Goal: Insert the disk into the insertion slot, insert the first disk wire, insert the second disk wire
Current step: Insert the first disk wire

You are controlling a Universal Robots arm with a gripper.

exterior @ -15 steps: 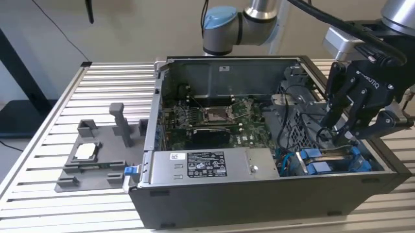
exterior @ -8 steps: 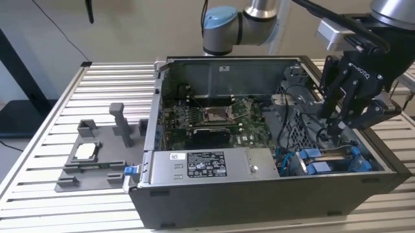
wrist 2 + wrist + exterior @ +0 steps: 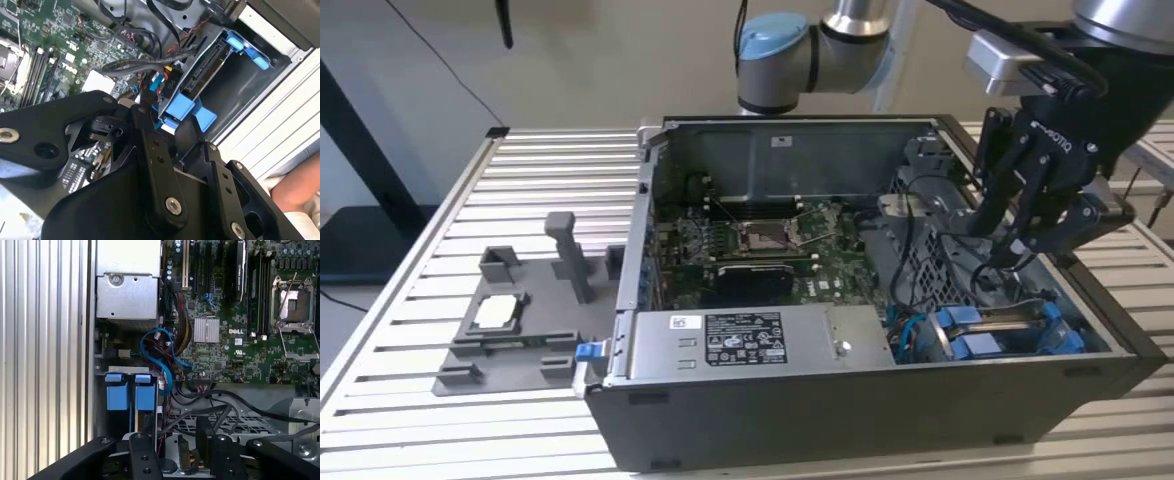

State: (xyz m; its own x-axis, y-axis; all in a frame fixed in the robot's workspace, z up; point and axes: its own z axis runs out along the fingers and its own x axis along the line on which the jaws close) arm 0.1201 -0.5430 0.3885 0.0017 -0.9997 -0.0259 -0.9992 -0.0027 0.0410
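Hanging inside the open dark metal computer case (image 3: 854, 420), the black two-fingered gripper (image 3: 1014, 262) holds its fingers (image 3: 147, 120) spread, with a gap between them and nothing clearly pinched. The flat silver-grey disk in its bright blue plastic carrier (image 3: 1014, 320) sits just below the fingertips, seated in the dark grey insertion slot (image 3: 235, 92) at the case's near corner on the exterior view's right. Its long axis runs along the near wall, and in the second wrist view its dark connector edge faces the gripper. From the exterior view's left come a grey plastic fixture (image 3: 467, 355) with a small square silver chip (image 3: 496, 314) on the ribbed aluminium table (image 3: 400, 300), a silver box with a black-and-white sticker (image 3: 841, 345), and a green motherboard (image 3: 774, 250). Black cables (image 3: 130, 65) and a thin blue cable (image 3: 167, 367) bunch beside the blue latches (image 3: 117, 396), close to the fingertips
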